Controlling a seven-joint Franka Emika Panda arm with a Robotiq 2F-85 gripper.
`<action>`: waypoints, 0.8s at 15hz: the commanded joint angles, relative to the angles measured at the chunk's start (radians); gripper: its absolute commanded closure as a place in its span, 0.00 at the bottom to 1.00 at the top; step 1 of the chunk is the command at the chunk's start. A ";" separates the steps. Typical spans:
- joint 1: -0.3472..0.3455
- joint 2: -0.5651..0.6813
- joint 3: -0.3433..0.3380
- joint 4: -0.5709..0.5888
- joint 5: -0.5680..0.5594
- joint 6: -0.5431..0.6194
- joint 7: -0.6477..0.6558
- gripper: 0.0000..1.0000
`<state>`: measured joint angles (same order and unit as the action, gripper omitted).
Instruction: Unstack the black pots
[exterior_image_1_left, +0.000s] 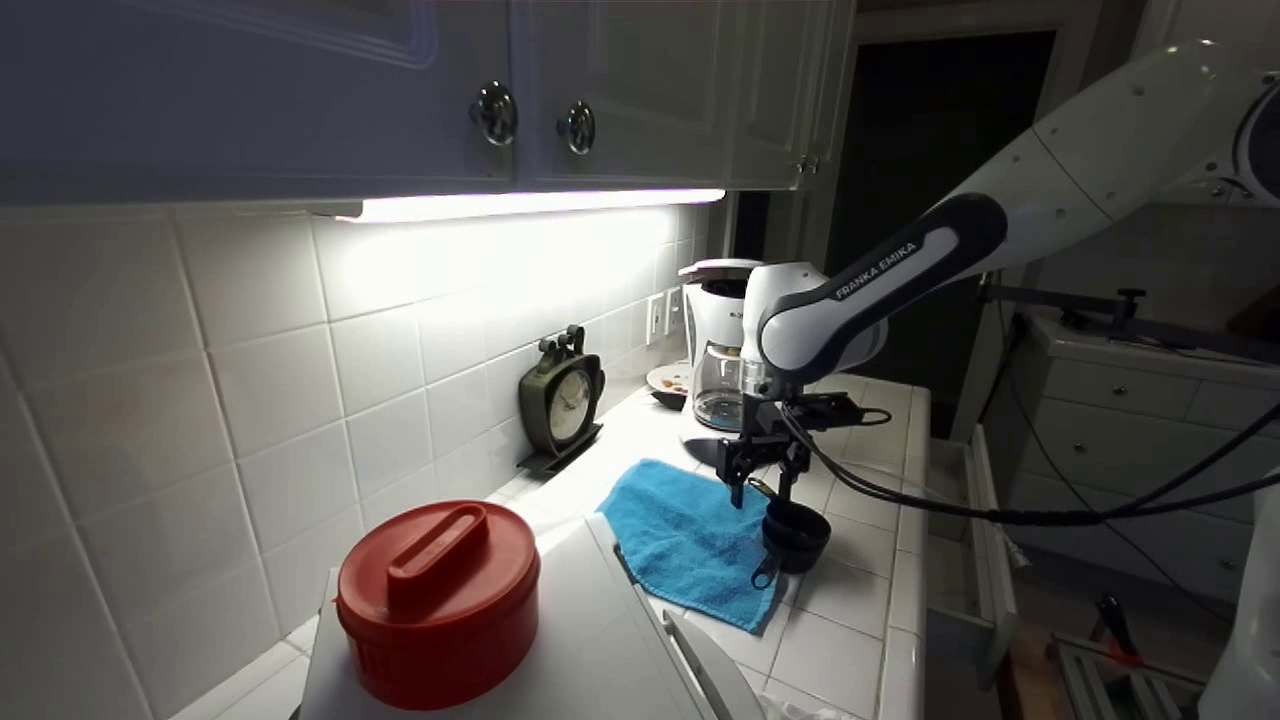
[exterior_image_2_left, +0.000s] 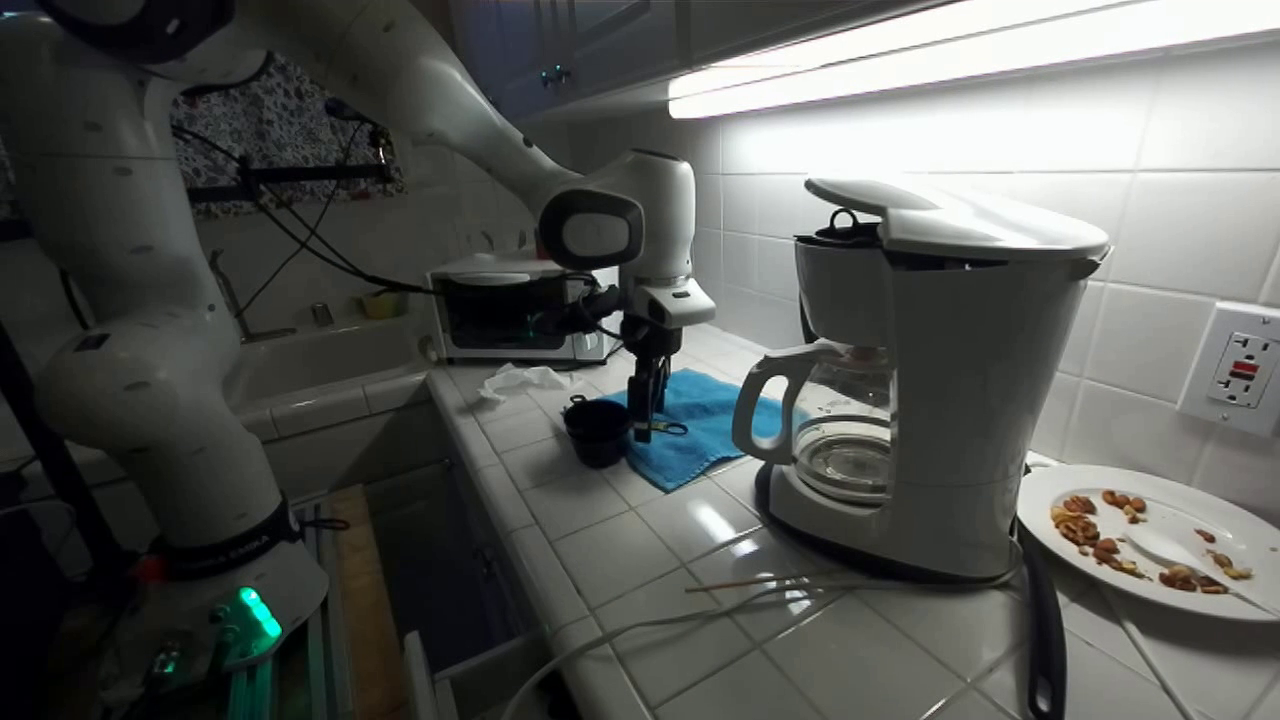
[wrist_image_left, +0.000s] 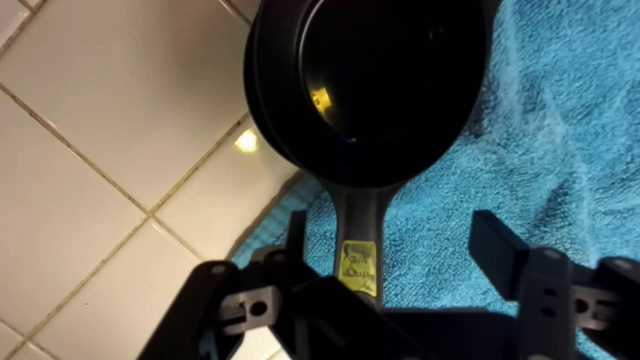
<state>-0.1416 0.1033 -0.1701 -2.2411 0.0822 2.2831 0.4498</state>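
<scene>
Spread apart, the fingers (wrist_image_left: 500, 255) hold nothing; in the wrist view the yellow-labelled handle (wrist_image_left: 360, 215) of the upper pot (wrist_image_left: 380, 75) lies between them, closer to one, with a gap on either side. Its length runs crosswise to the line along which they would close, so closing should pinch its narrow width, if they are low enough, which is hard to tell. From the fingers that pot lies toward the edge of the surface (exterior_image_1_left: 840, 640) above the pulled-out drawer (exterior_image_1_left: 990, 570), nested in the lower pot (exterior_image_1_left: 798, 560), just beside the blue cloth (exterior_image_1_left: 690, 545). A second handle (exterior_image_1_left: 770, 562), seemingly the lower pot's, points another way, so lifting by the first should part them. Farther off, toward the wall-side edge, stands the coffee maker (exterior_image_2_left: 980, 400).
</scene>
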 joint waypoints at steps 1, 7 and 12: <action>0.005 0.003 0.000 0.006 0.005 0.013 0.029 0.47; 0.002 -0.016 -0.003 0.002 0.008 -0.004 0.037 0.90; 0.000 -0.049 -0.006 0.001 0.000 -0.030 0.048 0.92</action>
<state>-0.1422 0.0888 -0.1739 -2.2402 0.0822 2.2821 0.4773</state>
